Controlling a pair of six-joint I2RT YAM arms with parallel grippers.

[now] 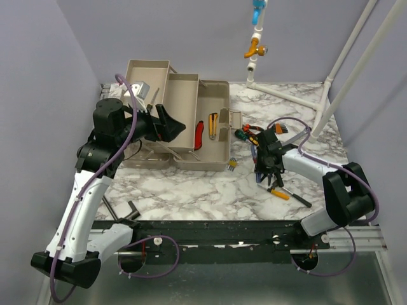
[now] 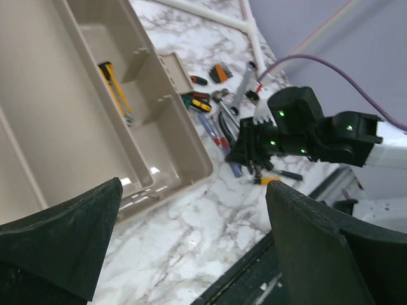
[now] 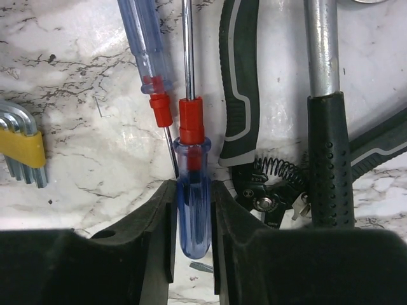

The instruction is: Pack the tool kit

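right gripper (image 3: pixel 193 219): pinching the clear blue handle of a screwdriver (image 3: pixel 190 155), fingers pressed on both sides just below its red collar; metal shaft points away from the wrist camera; cannot tell whether the handle is lifted off the counter (image 1: pixel 191 190).
left gripper (image 2: pixel 191 248): fingers spread wide, nothing between them; in the top view it hovers over the toolbox.
toolbox (image 1: pixel 205 162): open, at the back-left of the counter; beige trays (image 1: pixel 149 70) stepped up and back toward the left, lowest section at the right.
in toolbox: yellow-black utility knife (image 2: pixel 116 89) lying in a divided compartment; red-handled tool (image 1: pixel 199 133) just beside it, type unclear.
second screwdriver (image 3: pixel 147 51): same blue handle and red collar, just left of the held one, roughly parallel.
pliers (image 3: pixel 236 89): black-grey handles, coil spring near the pivot, just right of the held screwdriver, on the counter.
black-gripped tool (image 3: pixel 325 140): metal shaft, between the pliers' handles; head out of view.
hex keys (image 3: pixel 22 146): in a yellow holder, left of both screwdrivers, apart from them.
small tools (image 1: pixel 247 133): green and orange handles, clustered on the counter just right of the toolbox, beyond the right gripper.
yellow-handled tool (image 1: pixel 278 192): on the counter beside the right arm, on the near side.
counter surface: white marble pattern.
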